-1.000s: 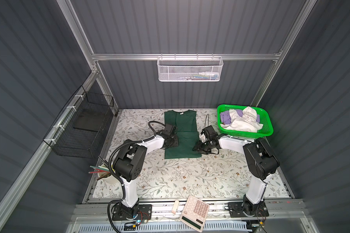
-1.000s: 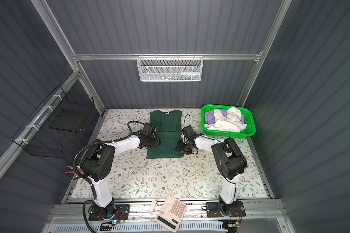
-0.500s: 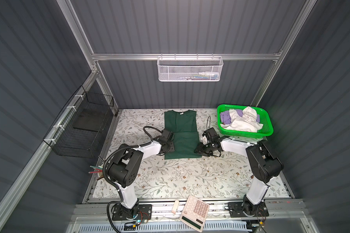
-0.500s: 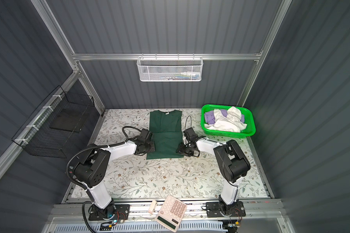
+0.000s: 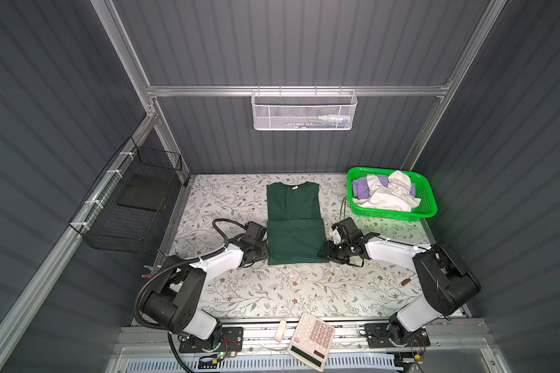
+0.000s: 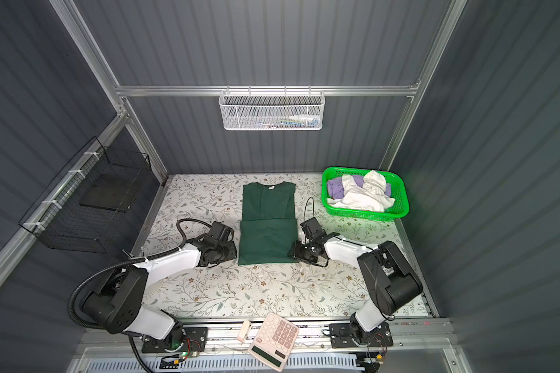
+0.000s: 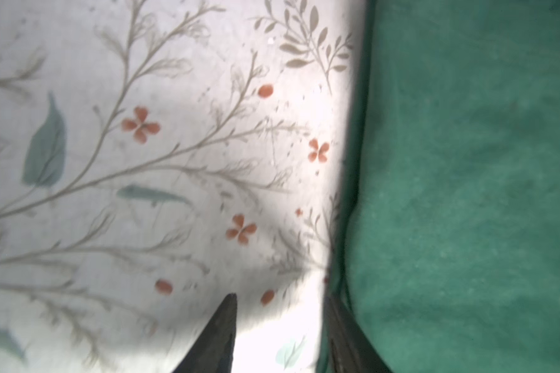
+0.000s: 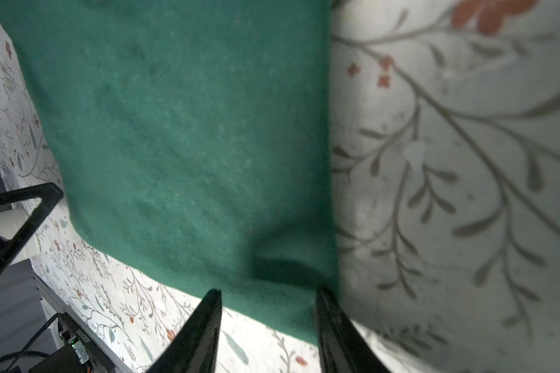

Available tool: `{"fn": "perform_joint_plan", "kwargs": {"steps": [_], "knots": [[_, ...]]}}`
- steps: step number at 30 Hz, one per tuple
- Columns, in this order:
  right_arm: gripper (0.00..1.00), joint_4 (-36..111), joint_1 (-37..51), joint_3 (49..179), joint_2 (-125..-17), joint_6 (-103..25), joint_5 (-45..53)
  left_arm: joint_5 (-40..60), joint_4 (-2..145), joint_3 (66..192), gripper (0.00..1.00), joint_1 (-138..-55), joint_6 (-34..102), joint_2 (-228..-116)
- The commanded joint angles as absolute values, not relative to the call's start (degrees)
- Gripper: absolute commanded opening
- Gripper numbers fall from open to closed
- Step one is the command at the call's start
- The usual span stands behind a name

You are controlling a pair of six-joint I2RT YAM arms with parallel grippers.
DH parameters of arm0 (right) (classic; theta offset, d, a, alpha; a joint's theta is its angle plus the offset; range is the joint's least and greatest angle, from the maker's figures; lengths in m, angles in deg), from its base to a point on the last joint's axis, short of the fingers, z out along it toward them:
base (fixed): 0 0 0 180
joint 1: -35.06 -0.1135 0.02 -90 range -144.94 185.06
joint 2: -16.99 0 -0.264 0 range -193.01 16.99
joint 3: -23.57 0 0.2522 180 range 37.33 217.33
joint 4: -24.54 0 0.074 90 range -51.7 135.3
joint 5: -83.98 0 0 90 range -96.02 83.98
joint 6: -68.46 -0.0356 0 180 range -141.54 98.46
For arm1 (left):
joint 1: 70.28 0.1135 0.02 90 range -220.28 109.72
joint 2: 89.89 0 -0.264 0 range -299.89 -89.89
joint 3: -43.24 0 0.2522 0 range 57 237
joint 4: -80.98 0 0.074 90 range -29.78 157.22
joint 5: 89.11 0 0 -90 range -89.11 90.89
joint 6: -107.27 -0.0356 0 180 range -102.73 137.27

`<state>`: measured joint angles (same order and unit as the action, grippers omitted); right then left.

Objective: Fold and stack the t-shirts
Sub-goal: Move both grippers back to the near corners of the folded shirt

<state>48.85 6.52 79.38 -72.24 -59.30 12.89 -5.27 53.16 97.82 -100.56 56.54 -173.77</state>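
We log: left gripper unclenched, empty, dark green cloth t-shirt beside its finger | right gripper unclenched, corner between jaws (flanking, probably for next fold)

Recording one t-shirt lying flat at the middle of the table, collar toward the back wall and near part doubled over itself, with the left gripper sitting just beside its left edge and the right gripper at its near right corner. Noting other t-shirts lying heaped in the basket at the back right corner, well apart from the calculator lying on the front rail between the arm bases.
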Motion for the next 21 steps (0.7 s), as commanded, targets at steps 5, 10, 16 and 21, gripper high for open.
{"fn": "perform_joint_plan", "kwargs": {"steps": [5,10,16,21], "knots": [[0.53,51.8,5.0,70.7,-61.9,-63.9,10.3,2.2,51.3,90.5,0.48,-100.8,59.5,-165.6],[0.57,55.5,5.0,68.9,-54.1,-64.3,8.8,6.2,52.0,88.5,0.48,-101.1,59.7,-163.2],[0.61,57.2,5.0,65.7,-45.7,-66.1,8.2,8.5,54.0,86.9,0.48,-102.9,62.1,-159.7],[0.61,56.2,5.0,62.4,-43.6,-67.2,7.3,8.0,53.9,86.9,0.49,-104.3,62.7,-159.2]]}}
